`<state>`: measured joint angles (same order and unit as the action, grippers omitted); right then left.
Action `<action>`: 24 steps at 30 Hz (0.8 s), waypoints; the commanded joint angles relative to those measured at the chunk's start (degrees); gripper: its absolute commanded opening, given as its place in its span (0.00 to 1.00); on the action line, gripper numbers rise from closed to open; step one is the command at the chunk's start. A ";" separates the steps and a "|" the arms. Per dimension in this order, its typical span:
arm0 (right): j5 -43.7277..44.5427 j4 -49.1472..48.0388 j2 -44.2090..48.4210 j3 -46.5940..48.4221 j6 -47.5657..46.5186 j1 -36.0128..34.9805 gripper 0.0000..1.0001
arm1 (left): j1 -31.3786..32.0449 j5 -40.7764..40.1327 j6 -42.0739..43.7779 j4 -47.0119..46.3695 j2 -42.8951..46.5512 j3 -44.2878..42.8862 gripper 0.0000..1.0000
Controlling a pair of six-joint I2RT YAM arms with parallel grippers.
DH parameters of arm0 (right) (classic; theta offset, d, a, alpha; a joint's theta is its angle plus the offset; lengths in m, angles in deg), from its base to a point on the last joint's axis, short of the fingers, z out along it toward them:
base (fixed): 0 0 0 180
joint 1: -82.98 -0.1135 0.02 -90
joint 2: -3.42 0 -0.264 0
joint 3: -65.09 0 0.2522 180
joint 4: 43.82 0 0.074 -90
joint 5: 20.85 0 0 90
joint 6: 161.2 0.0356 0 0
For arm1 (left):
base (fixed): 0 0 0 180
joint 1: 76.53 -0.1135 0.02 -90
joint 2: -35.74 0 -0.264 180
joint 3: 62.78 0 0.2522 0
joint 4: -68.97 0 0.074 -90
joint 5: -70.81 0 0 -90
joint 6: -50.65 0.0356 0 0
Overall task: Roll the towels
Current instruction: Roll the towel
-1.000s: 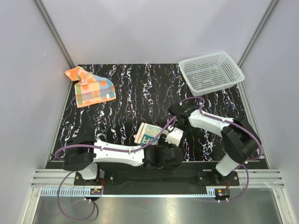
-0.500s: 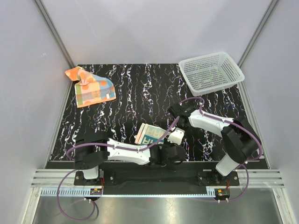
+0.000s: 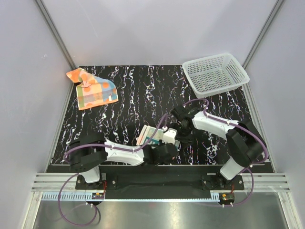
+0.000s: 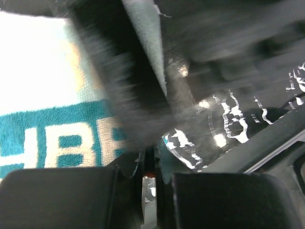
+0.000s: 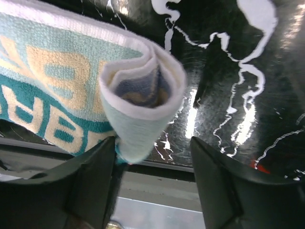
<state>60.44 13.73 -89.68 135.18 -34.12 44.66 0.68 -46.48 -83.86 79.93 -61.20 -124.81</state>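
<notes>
The cream towel [image 3: 151, 135] with teal lettering lies rolled near the table's front middle. In the right wrist view its rolled end [image 5: 138, 95] sits between the spread fingers of my right gripper [image 5: 151, 145], touching the left finger and apart from the right one. My left gripper [image 4: 150, 160] reaches in from below with its jaws nearly together, pinching the teal edge of the same towel [image 4: 43, 95]. From above, both grippers meet at the roll's right end, left [image 3: 161, 145] and right [image 3: 167, 135]. The orange patched towel [image 3: 93, 90] lies crumpled and untouched at the far left.
A white mesh basket [image 3: 191, 78] stands at the far right corner. The table's front edge and a metal rail run just below the grippers. Grey walls close in both sides.
My right gripper has opened and let go of the rolled end. My left gripper has moved up to the roll and shut on it. The roll has shifted a little left and tilted.
</notes>
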 commanded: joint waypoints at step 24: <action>-12.12 -43.17 28.42 -31.90 15.91 7.48 0.64 | -14.10 23.85 -22.71 -22.85 7.30 18.30 0.00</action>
<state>52.93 -16.28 -59.21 105.65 -21.97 52.24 -12.50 -26.06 -102.98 59.93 -55.00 -107.59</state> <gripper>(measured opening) 0.644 0.078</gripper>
